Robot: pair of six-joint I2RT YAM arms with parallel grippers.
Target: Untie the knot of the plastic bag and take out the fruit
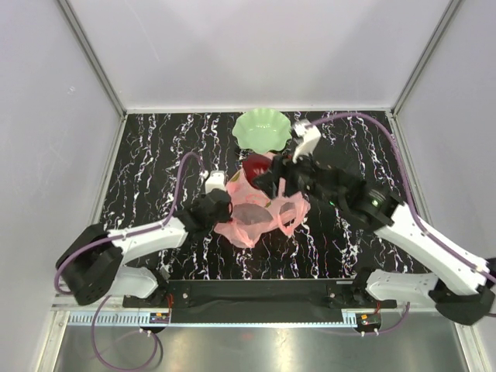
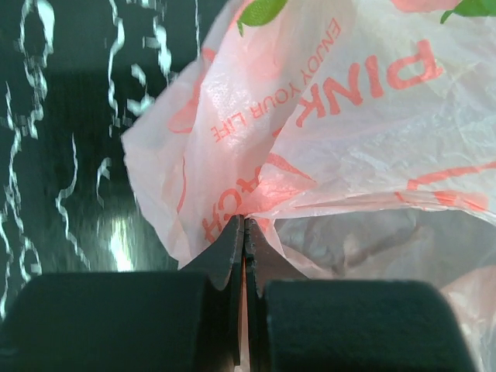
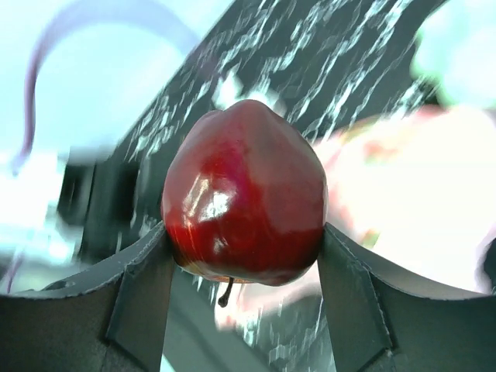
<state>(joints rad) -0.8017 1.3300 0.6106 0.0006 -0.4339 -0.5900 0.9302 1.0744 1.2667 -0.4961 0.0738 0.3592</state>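
L gripper (image 2: 244, 227) pinched shut on plastic bag (image 2: 333, 116) edge, prob. anchoring it. R gripper (image 3: 244, 256) grips dark red apple (image 3: 240, 186), clear of bag, near green dish (image 1: 262, 130), likely drop spot.

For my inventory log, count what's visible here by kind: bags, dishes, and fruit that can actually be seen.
pink plastic bag: 1
green dish: 1
fruit in plain view: 1, the dark red apple clamped in the right end effector
Total: 3
Any fruit inside the bag cannot be made out.
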